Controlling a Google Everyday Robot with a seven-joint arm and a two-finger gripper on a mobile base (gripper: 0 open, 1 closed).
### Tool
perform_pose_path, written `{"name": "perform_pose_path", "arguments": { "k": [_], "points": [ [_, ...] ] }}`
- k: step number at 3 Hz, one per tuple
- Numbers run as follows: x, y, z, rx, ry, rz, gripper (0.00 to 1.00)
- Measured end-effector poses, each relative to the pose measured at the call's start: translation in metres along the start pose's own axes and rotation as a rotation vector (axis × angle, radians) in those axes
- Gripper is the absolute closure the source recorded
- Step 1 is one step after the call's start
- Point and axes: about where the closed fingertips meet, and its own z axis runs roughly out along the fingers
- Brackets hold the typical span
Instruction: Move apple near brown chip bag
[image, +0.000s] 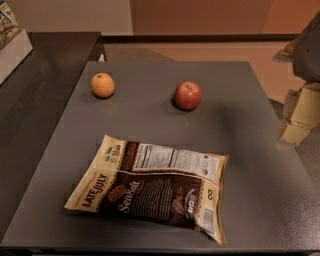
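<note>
Apple (188, 95): red with a paler blush, sitting upright on the grey table (250, 165) in its far half, a little right of centre. It touches only the tabletop.
Box (12, 47): pale, at the far left edge, resting on the dark counter; only partly in view.
Counter (40, 85): dark surface running along the table's left side.
Orange (102, 85): round, far-left part of the table, about level with the apple and well apart from it.
Bag (150, 187): brown and cream chip bag lying flat in the near half of the table, slightly askew.
Bag print: "LATE JULY" at the left end, "Sea Salt" toward the middle, white nutrition label along the far edge, barcode at the near right corner.
Apple to bag: apart, with bare tabletop between them. The apple lies beyond the bag's far edge, roughly in line with the nutrition label.
Arm (307, 50): grey bulk at the upper right edge of the view, cut off by the frame.
Gripper (299, 117): cream blocky parts under the grey bulk, at the right edge, beyond the table's right side. It is well apart from the apple and the bag.
Gripper state: fully open, holding nothing.
</note>
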Motion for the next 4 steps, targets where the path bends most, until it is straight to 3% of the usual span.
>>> {"name": "perform_pose_path", "arguments": {
  "k": [2, 4],
  "points": [
    [-0.006, -0.002, 0.002, 0.008, -0.029, 0.002, 0.00],
    [-0.034, -0.027, 0.039, 0.003, -0.164, 0.083, 0.00]
  ]
}}
